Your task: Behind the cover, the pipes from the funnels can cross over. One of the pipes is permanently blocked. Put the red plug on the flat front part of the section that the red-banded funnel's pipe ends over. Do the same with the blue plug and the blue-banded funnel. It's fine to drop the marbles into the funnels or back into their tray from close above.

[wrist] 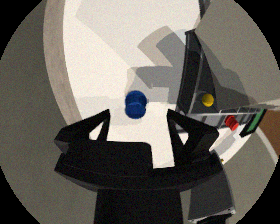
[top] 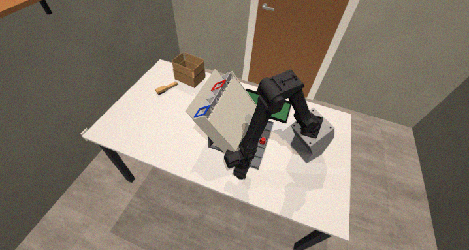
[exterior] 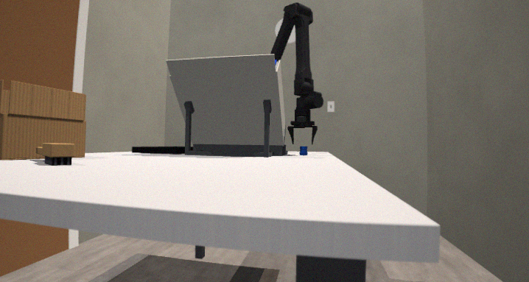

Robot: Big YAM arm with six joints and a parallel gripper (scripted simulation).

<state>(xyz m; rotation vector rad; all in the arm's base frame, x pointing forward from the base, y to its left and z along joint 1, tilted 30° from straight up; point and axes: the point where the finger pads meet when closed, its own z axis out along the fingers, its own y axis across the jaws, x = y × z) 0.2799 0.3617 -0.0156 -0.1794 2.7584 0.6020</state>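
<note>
The blue plug (exterior: 303, 150) stands on the white table just in front of the sectioned tray; it also shows in the wrist view (wrist: 135, 104). My gripper (exterior: 303, 135) hangs open straight above the blue plug, a short way over it, and holds nothing; in the wrist view the gripper (wrist: 139, 131) has the plug just ahead of its fingers. The red plug (top: 262, 141) sits on a flat front part of the sectioned tray (top: 260, 147) and also shows in the wrist view (wrist: 232, 123). A yellow marble (wrist: 207, 100) lies in the tray. The cover (top: 226, 113) carries the red-banded funnel (top: 218, 85) and the blue-banded funnel (top: 201, 111).
A green marble tray (top: 281, 110) lies behind the cover, near the arm's base (top: 311, 135). A cardboard box (top: 188, 68) and a wooden brush (top: 166, 87) are at the table's far left. The table's front edge is close to the blue plug.
</note>
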